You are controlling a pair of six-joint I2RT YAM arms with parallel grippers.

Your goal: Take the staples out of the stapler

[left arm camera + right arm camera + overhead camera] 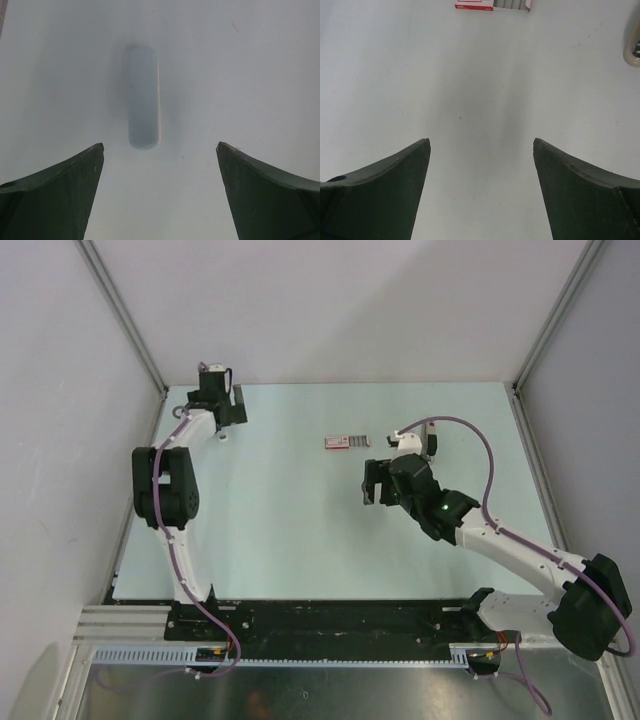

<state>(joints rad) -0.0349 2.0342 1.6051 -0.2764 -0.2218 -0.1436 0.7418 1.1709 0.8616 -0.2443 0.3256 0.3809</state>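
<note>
Stapler (143,97): slim oblong with rounded ends, beige and black, cut off by the right edge of the right wrist view. It lies flat on the table (290,530), long axis pointing away from the camera, beyond the right gripper on the right side. Left gripper (160,145): hangs over a pale grey oblong with jaws spread wide and nothing grasped. The oblong sits ahead of the gap, a little left of its middle, its near end about level with the fingertips and touching neither finger. Right gripper (481,141): over bare table right of centre, jaws likewise spread wide, nothing between them. Box (492,4): flat, pink-red, grey strips showing inside; lies just beyond the right gripper, well apart from the grey oblong. Walls (330,310): white, enclosing the table on three sides.
</note>
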